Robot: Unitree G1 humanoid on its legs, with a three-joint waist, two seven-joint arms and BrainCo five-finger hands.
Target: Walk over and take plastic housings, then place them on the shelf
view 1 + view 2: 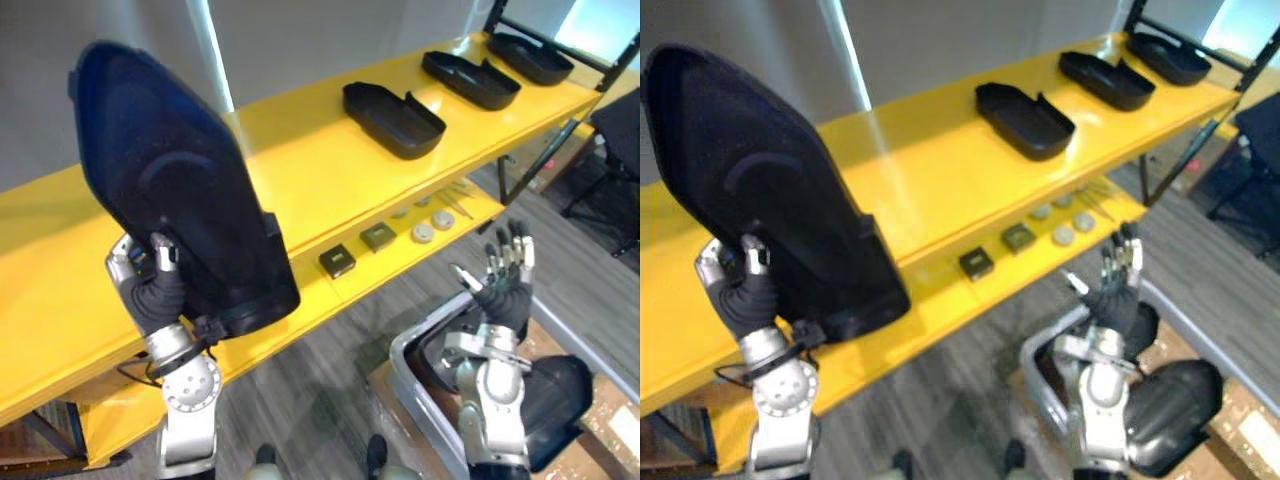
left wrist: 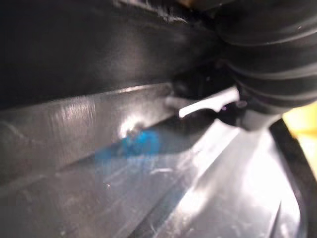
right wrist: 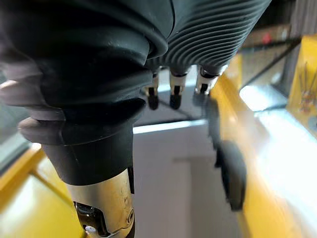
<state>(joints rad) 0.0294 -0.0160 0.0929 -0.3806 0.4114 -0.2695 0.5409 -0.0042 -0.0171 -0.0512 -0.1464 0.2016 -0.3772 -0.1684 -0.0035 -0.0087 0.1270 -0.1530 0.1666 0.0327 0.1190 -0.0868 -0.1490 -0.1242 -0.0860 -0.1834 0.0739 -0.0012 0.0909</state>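
While the left hand [image 1: 152,283] clasps a housing [image 1: 165,185], the right hand [image 1: 505,282] is splayed.

The big housing [image 1: 170,190] I hold hides part of my left hand [image 1: 150,285] and part of the shelf [image 1: 330,170]. The pieces [image 1: 424,232] on the lower shelf [image 1: 400,256] include small dark square blocks and round grey discs.

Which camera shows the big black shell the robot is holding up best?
The left eye view: the whole plastic housing shows there, held up in the left hand. The right eye view has it against the picture's edge; the left wrist view gives a very close patch of it.
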